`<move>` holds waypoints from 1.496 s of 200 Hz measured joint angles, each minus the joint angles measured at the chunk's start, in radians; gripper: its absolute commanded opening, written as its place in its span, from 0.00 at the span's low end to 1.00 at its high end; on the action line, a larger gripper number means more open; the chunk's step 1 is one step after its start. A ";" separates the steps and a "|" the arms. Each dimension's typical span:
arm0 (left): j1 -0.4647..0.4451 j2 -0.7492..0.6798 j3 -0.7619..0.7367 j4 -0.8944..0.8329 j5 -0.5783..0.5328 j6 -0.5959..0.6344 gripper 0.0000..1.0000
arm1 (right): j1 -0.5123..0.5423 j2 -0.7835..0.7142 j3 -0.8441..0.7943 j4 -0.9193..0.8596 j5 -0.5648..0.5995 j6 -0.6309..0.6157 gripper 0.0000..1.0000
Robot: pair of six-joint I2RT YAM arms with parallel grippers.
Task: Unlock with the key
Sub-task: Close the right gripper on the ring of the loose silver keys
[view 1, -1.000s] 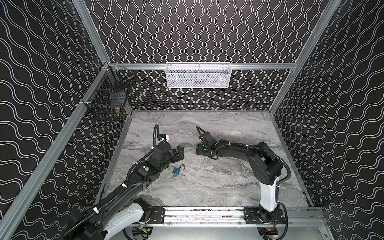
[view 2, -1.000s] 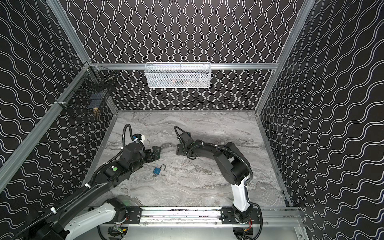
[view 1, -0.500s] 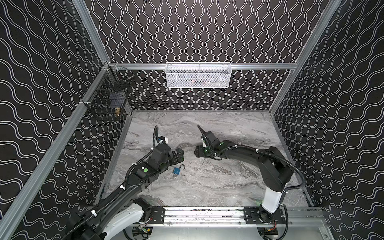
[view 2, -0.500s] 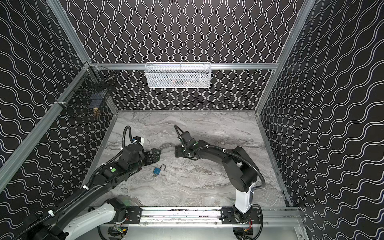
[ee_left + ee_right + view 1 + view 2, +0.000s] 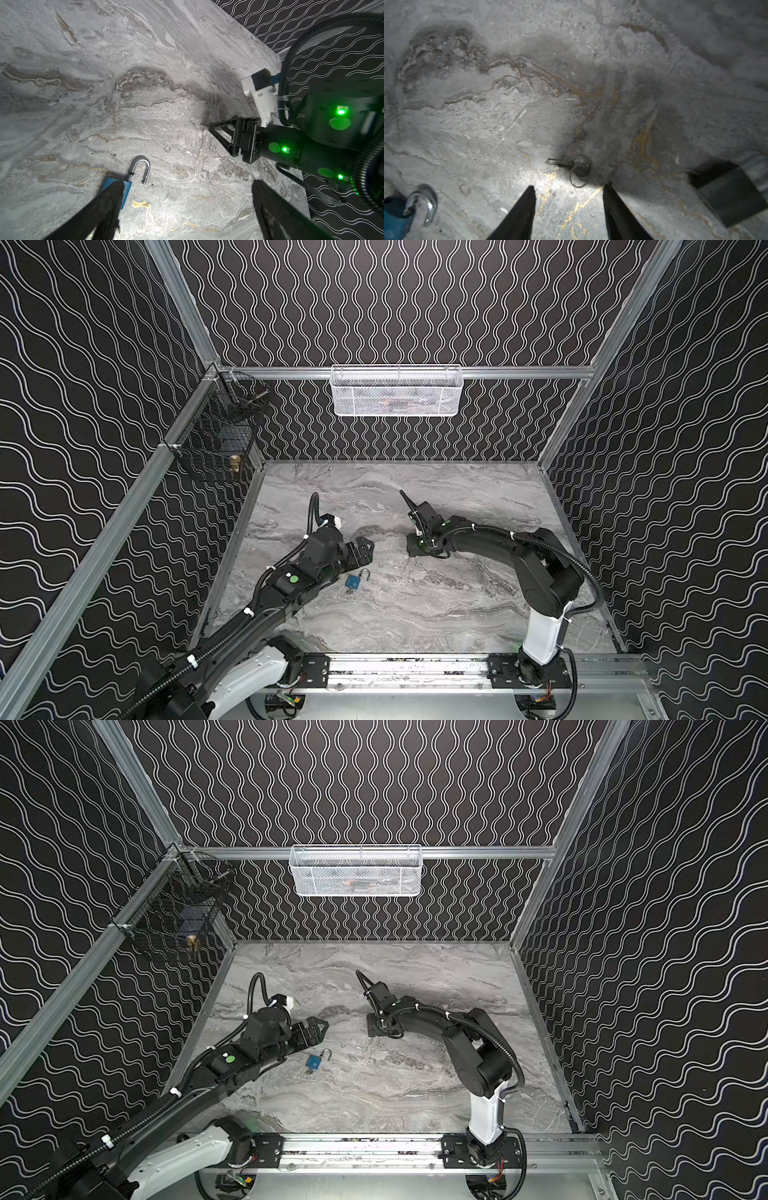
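Key lay just ahead of right end effector, jaws partly apart, empty, blue padlock beside wide, empty left end effector.

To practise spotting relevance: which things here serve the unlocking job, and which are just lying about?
For the job: blue padlock, key, left gripper, right gripper.
Lying about: white mesh basket, black wire basket, both hung on the walls.

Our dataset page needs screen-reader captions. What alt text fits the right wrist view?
A small key lies on the marble table just beyond the open right gripper. A blue padlock, shackle open, is partly cut off.
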 measured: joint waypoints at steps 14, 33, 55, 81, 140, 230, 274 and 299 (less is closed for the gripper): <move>0.000 0.008 0.013 0.000 0.000 0.012 0.99 | 0.000 0.005 0.010 -0.007 0.004 -0.015 0.49; 0.000 0.016 0.022 0.003 0.000 0.027 0.99 | 0.002 0.034 0.023 -0.010 0.005 -0.024 0.46; 0.000 0.016 0.021 0.008 0.010 0.031 0.99 | 0.010 0.045 0.023 -0.026 0.004 -0.045 0.44; 0.000 0.004 0.008 0.022 0.014 0.042 0.99 | 0.024 0.046 0.026 -0.035 0.019 -0.066 0.41; 0.000 0.031 0.008 0.037 0.015 0.055 0.99 | 0.028 0.058 0.031 -0.055 0.059 -0.090 0.39; 0.001 0.057 -0.002 0.074 0.014 0.055 0.99 | 0.031 0.074 0.038 -0.050 0.059 -0.120 0.29; 0.001 0.085 -0.002 0.098 0.014 0.054 0.99 | 0.031 0.085 0.056 -0.050 0.058 -0.140 0.25; 0.001 0.093 -0.003 0.113 0.014 0.054 0.98 | 0.032 0.086 0.060 -0.053 0.059 -0.144 0.23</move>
